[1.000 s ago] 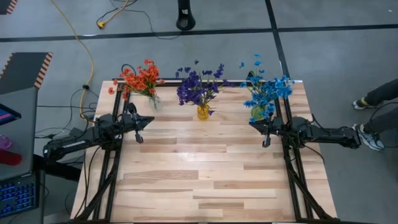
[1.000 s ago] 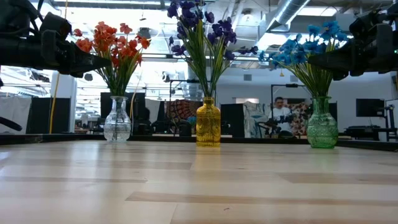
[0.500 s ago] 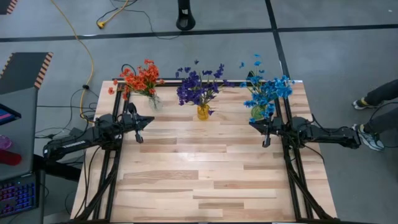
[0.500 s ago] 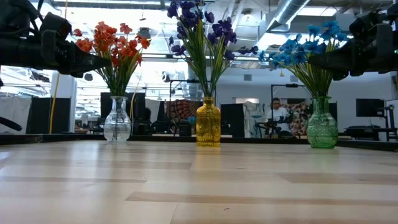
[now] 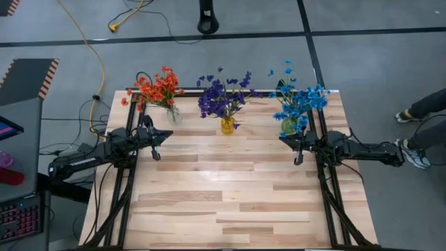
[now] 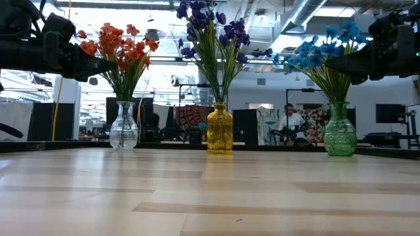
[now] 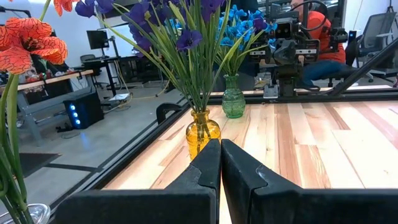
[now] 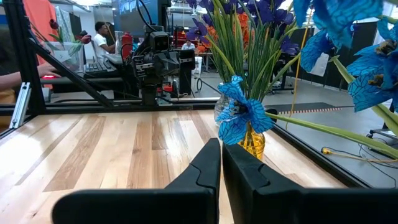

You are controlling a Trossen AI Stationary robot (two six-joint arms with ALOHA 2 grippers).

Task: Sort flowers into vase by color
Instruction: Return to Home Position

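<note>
Three vases stand in a row along the table's far edge, each resting on its base. The clear vase [image 6: 124,124] at the left holds orange-red flowers [image 5: 157,86]. The yellow vase [image 6: 219,129] in the middle holds dark purple flowers [image 5: 221,96]. The green vase [image 6: 339,129] at the right holds bright blue flowers [image 5: 300,102]. All stems stick down into the vase necks. My left gripper [image 5: 155,144] hovers level at the table's left side, shut and empty. My right gripper [image 5: 296,148] hovers level at the right side, shut and empty.
The light wooden tabletop [image 5: 230,195] lies bare in front of the vases. Black frame rails [image 5: 327,202] run along both sides. A person's legs [image 5: 421,111] show beyond the table's right edge; another person sits in the room behind [image 6: 289,121].
</note>
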